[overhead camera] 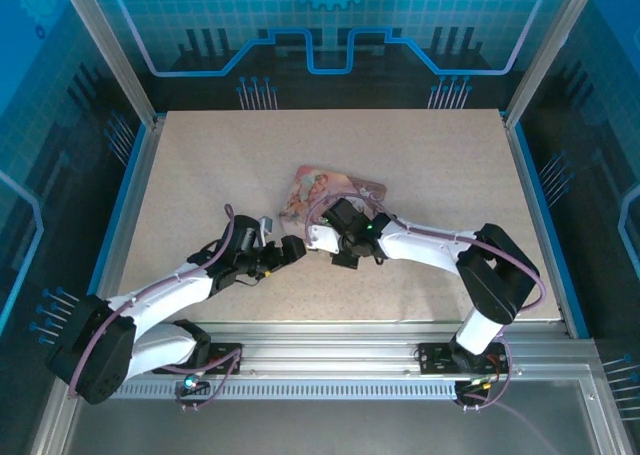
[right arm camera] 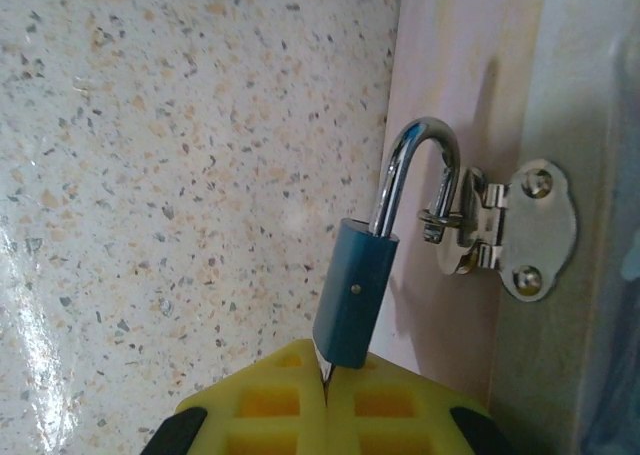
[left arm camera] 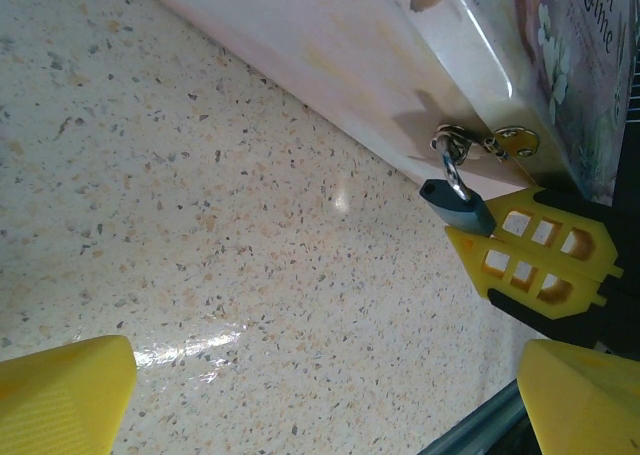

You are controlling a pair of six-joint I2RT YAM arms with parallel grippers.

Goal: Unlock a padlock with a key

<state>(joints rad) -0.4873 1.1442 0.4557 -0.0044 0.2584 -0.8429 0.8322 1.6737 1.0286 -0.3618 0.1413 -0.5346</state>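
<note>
Bluish-silver metal padlock [right arm camera: 352, 295] | long axis points into right hand [right arm camera: 325, 405] at its base | hand pinching thin dark key [right arm camera: 323, 368]

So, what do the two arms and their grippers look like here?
Both the left arm and right arm have white link shells, black joints and lilac cables looped alongside. The left gripper and right gripper carry bright yellow plastic fingers; the right one's show a lattice of square cut-outs.
</note>
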